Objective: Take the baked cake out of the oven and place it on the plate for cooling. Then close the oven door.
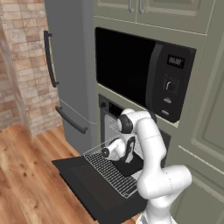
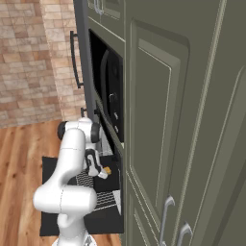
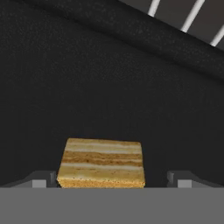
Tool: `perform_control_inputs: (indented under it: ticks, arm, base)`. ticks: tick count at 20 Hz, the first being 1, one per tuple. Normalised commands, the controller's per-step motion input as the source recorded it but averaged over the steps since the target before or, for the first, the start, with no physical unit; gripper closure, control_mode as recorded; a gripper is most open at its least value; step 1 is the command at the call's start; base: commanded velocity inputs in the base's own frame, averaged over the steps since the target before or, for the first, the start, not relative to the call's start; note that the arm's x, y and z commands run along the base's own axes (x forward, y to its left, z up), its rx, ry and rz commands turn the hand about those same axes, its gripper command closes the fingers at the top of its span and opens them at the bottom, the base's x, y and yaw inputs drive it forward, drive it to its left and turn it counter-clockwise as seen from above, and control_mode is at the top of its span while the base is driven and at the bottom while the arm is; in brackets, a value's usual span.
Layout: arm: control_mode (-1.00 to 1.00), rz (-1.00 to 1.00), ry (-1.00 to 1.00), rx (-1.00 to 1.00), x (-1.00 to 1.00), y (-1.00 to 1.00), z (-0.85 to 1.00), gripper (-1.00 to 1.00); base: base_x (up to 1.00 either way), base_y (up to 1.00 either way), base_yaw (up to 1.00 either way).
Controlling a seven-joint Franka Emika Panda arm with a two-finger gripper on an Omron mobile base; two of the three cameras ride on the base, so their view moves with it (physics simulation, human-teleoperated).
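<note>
1. Between the two finger tips, low in the hand view, lies the cake (image 3: 103, 163): a tan, layered rectangular slab on a dark tray (image 3: 109, 87). The jaws (image 3: 111, 179) stand wide apart, one tip on each side of the cake and clear of it; nothing is grasped.
2. From the right base view the cake (image 2: 107, 170) shows as a small orange-tan spot just beside the hand (image 2: 94, 166), on the black tray (image 2: 108, 181).
3. From the left base view the hand (image 1: 117, 149) hangs just above the tray (image 1: 129, 165), which hides the jaws there. The tray sits on a wire rack (image 1: 107, 168) drawn out over the door.
4. The door (image 1: 94, 186) is dropped flat, a black panel with a dark window, level with the base of the oven (image 1: 109, 120). The oven's pale cavity shows behind the arm.
5. Above the oven sits a larger black microwave (image 1: 140, 72) with a side keypad.
6. Left of these stands a grey fridge (image 1: 70, 65) with long dark handles, then a brick wall (image 1: 22, 61). The floor (image 1: 26, 175) is wood.
7. Grey-green cabinet doors (image 2: 182, 120) loom on the right of the right base view.
</note>
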Motion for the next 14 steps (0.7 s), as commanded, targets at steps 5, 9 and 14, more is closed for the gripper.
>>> perform_control_inputs:
  ticks: [5,9,14]
  arm:
    - [-1.00,0.08,0.00,0.00,0.21,0.00,-0.12,-1.00]
    - [-1.00,0.07,0.00,0.00,0.21,0.00,-0.14,-1.00]
    - [-1.00,0.07,0.03,0.00,0.17,-0.02,-0.12,-1.00]
  base:
    - [0.00,0.00,0.00]
    - [0.00,0.00,0.00]
    - [0.00,0.00,0.00]
